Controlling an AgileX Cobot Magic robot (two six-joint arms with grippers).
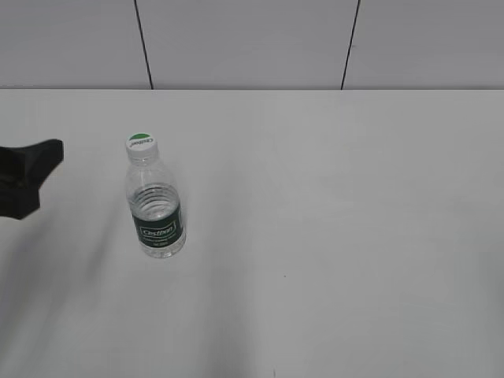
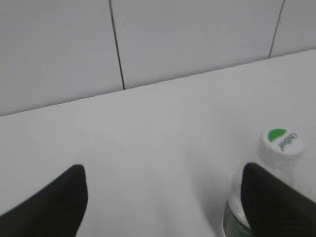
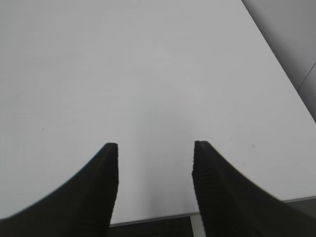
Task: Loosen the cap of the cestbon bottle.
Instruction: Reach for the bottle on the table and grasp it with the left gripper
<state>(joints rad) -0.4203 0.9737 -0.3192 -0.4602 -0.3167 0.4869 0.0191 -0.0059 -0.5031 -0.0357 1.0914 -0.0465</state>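
The cestbon bottle (image 1: 157, 209) stands upright on the white table, left of centre, with its dark green label facing me. Its cap (image 1: 141, 143), half green and half white, is on the neck. My left gripper (image 1: 35, 169) is open and empty, to the left of the bottle and apart from it. In the left wrist view the cap (image 2: 281, 140) and the bottle (image 2: 234, 215) show just behind the right finger of the left gripper (image 2: 165, 173). My right gripper (image 3: 155, 148) is open and empty over bare table; it is out of the exterior view.
The white table (image 1: 331, 236) runs back to a grey panelled wall (image 1: 252, 39). In the right wrist view the table's near edge (image 3: 153, 218) shows below the fingers and its right edge runs off at the upper right.
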